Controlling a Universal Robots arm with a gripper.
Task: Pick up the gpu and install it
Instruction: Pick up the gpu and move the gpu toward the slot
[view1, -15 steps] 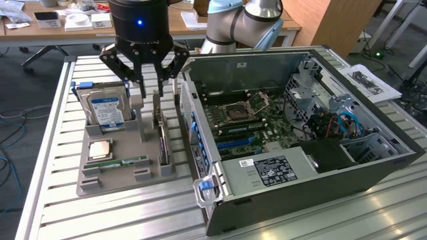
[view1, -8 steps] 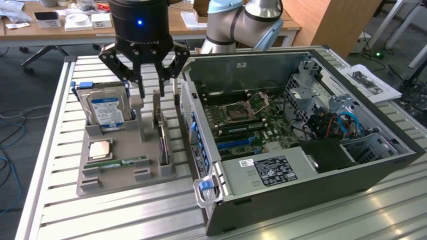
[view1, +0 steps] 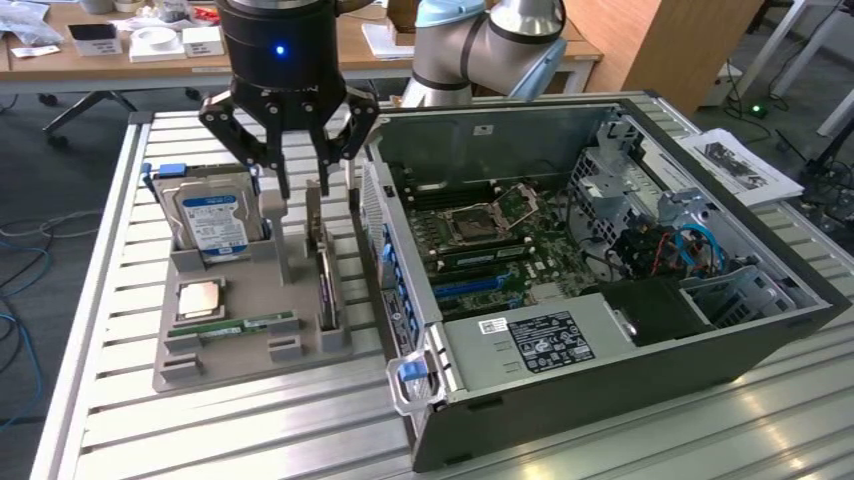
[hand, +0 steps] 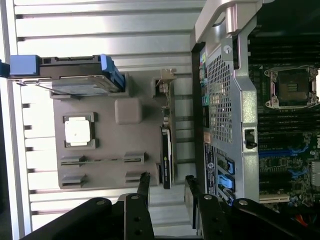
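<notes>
The gpu (view1: 326, 275) stands on its edge in a slot of the grey parts holder (view1: 220, 350), just beside the computer case. From the wrist it appears as a thin dark strip with a green board edge, the gpu (hand: 166, 152). My gripper (view1: 304, 188) hangs over the card's far end, open, its black fingers (view1: 283, 180) apart with nothing between them. In the wrist view my gripper (hand: 167, 186) has its two fingertips (hand: 144, 184) standing either side of the card's line, above it and not touching.
The open computer case (view1: 747, 345) lies at the exterior view's right, its motherboard (view1: 501, 240) and blue slots (view1: 470, 286) exposed. The holder also carries a hard drive (view1: 214, 215), a processor chip (view1: 200, 297) and a memory stick (view1: 238, 324). The slatted metal table (view1: 200, 430) surrounds them.
</notes>
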